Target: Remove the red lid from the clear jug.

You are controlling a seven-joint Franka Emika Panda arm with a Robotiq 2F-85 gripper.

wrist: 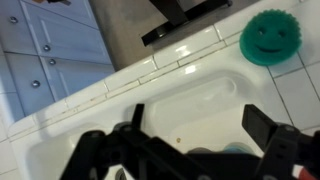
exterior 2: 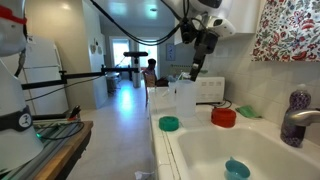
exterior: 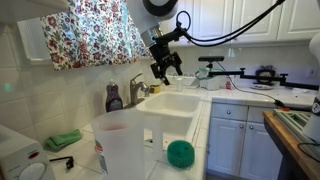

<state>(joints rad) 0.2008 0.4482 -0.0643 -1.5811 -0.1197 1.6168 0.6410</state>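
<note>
The clear jug stands on the tiled counter beside the sink, and it also shows in an exterior view. The red lid lies on the counter next to the jug, not on its top. In an exterior view a pinkish tint shows through the jug's upper part. My gripper hangs high above the sink, open and empty, well away from jug and lid, and it shows in both exterior views. The wrist view looks down between the open fingers into the white sink.
A green round scrubber sits on the counter edge by the sink. A soap bottle and faucet stand behind the sink. A green cloth lies on the counter. A teal object lies in the sink.
</note>
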